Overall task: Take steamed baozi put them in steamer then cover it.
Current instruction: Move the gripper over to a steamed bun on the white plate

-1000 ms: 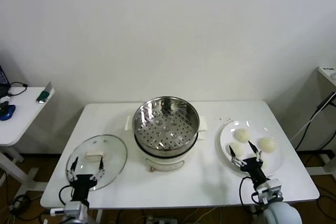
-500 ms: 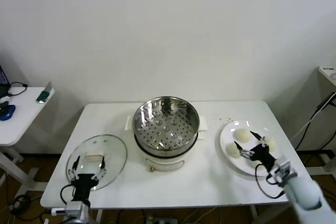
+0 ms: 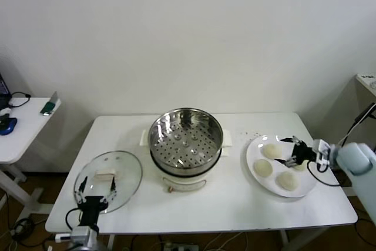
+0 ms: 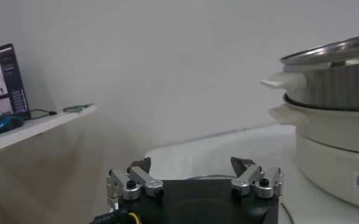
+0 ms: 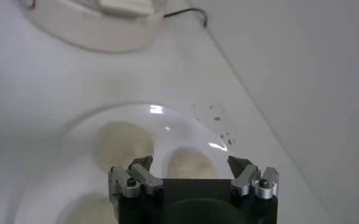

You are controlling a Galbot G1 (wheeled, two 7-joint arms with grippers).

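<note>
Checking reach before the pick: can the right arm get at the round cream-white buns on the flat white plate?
Probably yes. The right gripper hangs over the white plate with jaws open, beside the cream-white buns, and nothing covers them.

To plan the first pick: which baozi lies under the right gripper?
The baozi at the plate's right side; the open right gripper covers it, other three are exposed.

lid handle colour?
Cream-white, on the clear glass lid; the handle shows best in the head view.
</note>
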